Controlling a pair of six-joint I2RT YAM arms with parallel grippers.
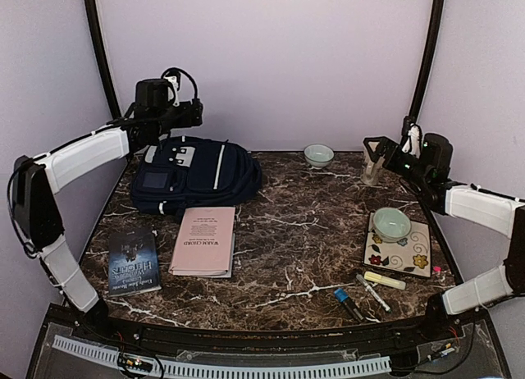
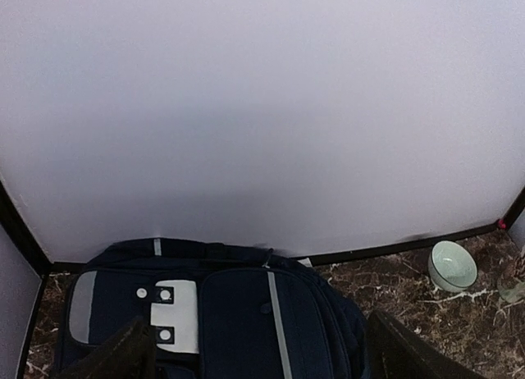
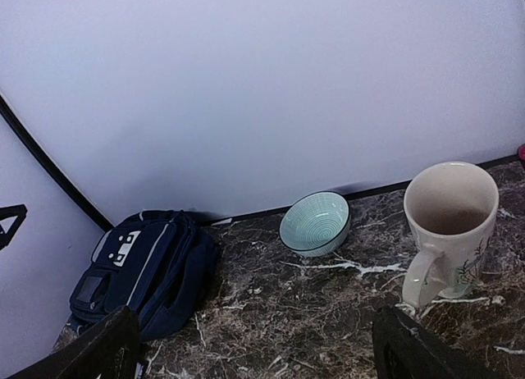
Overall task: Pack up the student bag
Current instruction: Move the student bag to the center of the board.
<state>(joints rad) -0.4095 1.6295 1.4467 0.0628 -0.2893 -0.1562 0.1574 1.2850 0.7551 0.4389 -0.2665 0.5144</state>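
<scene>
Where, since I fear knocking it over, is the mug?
In the top view the mug stands upright at the far right of the table, close by the right hand, with a small green bowl to its left.

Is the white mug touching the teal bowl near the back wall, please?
Apart. The right wrist view shows bare marble between the mug and the bowl.

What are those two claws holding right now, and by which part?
Nothing is held. The left claw is open above the student bag; the right claw is open, facing the mug.
</scene>
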